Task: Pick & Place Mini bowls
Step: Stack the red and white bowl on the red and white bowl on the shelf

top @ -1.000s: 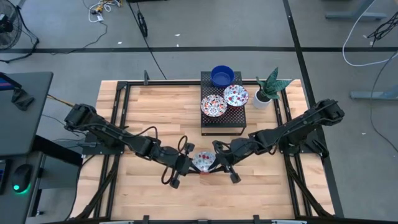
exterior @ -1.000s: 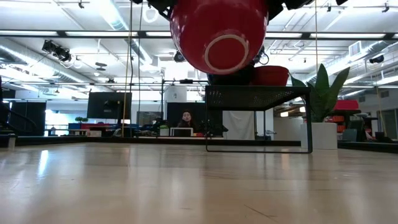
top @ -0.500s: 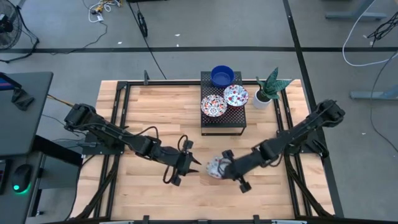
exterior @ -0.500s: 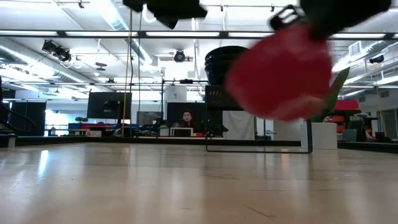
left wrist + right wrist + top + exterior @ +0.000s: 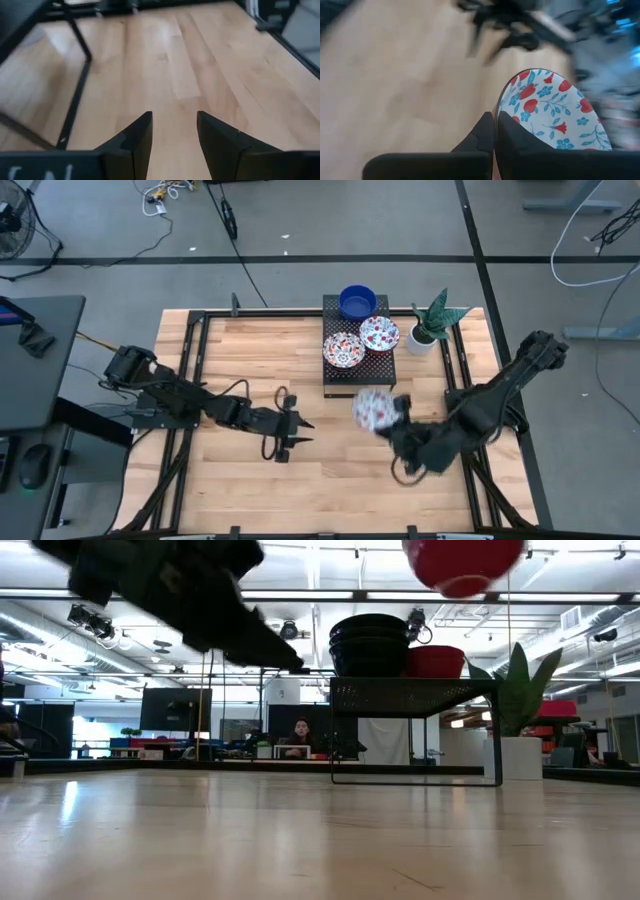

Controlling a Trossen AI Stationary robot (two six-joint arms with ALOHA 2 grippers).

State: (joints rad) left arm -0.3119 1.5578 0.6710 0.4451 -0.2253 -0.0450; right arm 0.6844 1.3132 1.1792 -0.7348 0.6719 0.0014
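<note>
A white mini bowl with red-and-blue flowers (image 5: 371, 409) hangs above the table's middle, its red underside (image 5: 463, 562) showing in the low view. My right gripper (image 5: 495, 118) is shut on it, just near of the black mesh rack (image 5: 358, 372). On the rack rest a blue mini bowl (image 5: 357, 302) and two floral mini bowls (image 5: 379, 333) (image 5: 343, 349). My left gripper (image 5: 292, 425) stands open to the left of the held bowl, with nothing between its fingers (image 5: 142, 135). My right gripper holds the floral bowl by its rim (image 5: 498, 109), on the side toward the table's right. One finger lies inside the bowl and one outside. The bowl is lifted clear of the table, its opening mostly upward.
A white plant pot (image 5: 422, 338) with a green plant stands right of the rack. The black frame rails (image 5: 196, 340) run along the table's sides. Bare wood lies at the near middle (image 5: 330, 490) and far left (image 5: 260, 350).
My left gripper has opened, let go of the floral bowl and drawn back toward the table's left. My right gripper has shut on the bowl's rim and carried it up, toward the right and then toward the rack.
</note>
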